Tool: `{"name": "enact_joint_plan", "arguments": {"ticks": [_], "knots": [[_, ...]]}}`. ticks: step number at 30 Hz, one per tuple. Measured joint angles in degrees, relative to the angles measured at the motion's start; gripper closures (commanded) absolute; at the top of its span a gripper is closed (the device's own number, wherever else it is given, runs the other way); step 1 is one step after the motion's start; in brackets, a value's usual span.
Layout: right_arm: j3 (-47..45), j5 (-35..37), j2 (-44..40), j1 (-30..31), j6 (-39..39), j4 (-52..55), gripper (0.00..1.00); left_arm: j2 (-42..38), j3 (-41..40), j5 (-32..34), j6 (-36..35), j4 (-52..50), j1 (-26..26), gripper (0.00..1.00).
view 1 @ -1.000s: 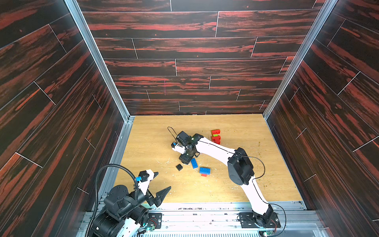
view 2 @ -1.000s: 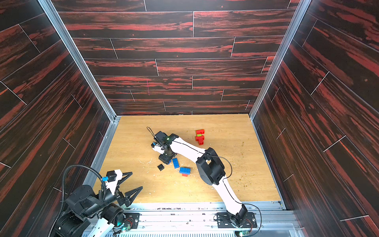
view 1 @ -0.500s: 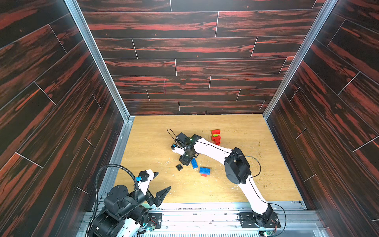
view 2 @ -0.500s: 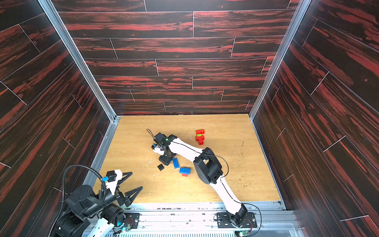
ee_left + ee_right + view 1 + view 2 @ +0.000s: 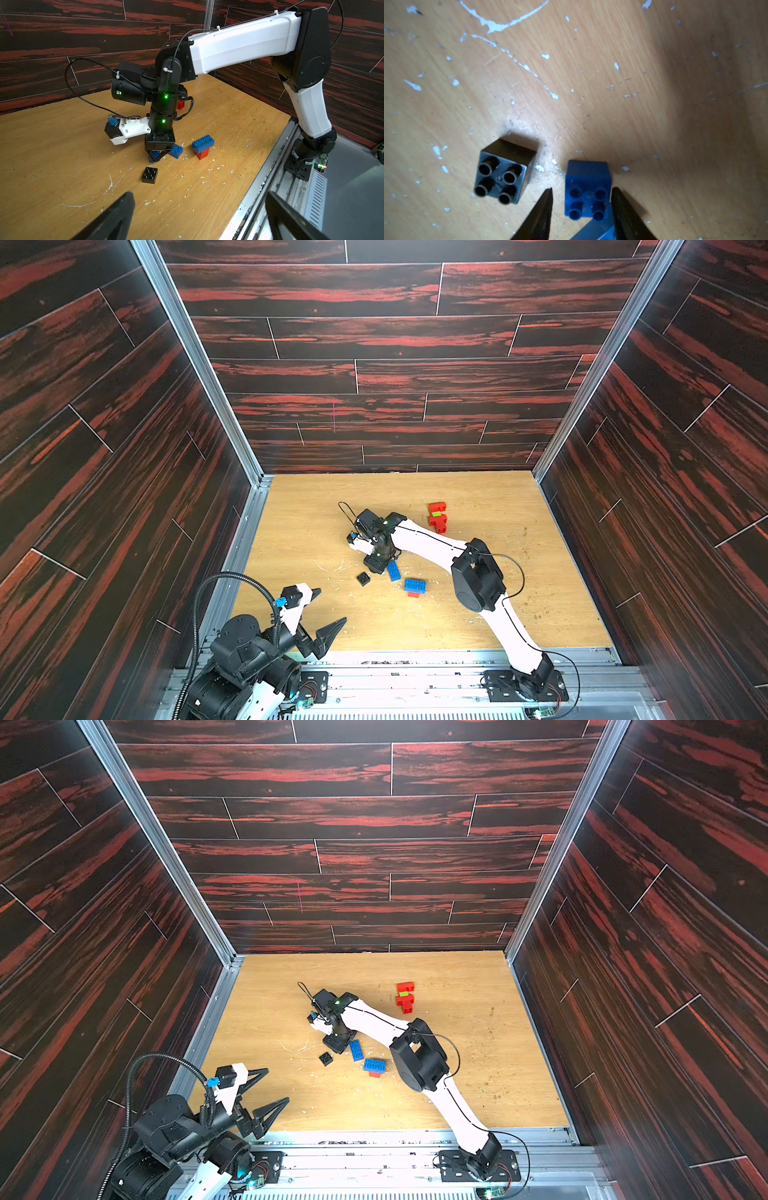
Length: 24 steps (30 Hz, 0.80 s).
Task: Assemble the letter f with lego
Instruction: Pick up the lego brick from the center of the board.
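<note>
Straddling the blue square brick [image 5: 587, 187] to lift it, our right hand [image 5: 581, 188] leaves a gap, not yet gripping; our left hand [image 5: 330, 605] waits wide open.

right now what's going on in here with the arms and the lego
The right arm reaches down to the table, its jaws either side of a small blue brick, a gap showing on one side, so no firm grip yet. A black brick lies just beside it. A red and green stack stands further back. The left arm sits at the front edge, jaws open and empty.
</note>
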<state>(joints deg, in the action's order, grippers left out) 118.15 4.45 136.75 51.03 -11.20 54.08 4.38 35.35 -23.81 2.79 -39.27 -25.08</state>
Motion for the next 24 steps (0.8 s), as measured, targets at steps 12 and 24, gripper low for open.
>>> {"name": "enact_joint_plan", "arguments": {"ticks": [12, 24], "knots": [[2.3, -0.6, 2.1, 0.0, 0.0, 1.6, 0.51, 0.0, 0.0, 0.0, 0.0, 0.0, 0.0, 0.0], [3.4, -0.6, 3.2, 0.0, -0.1, 2.6, 0.79, 0.0, 0.0, 0.0, 0.0, 0.0, 0.0, 0.0]]}}
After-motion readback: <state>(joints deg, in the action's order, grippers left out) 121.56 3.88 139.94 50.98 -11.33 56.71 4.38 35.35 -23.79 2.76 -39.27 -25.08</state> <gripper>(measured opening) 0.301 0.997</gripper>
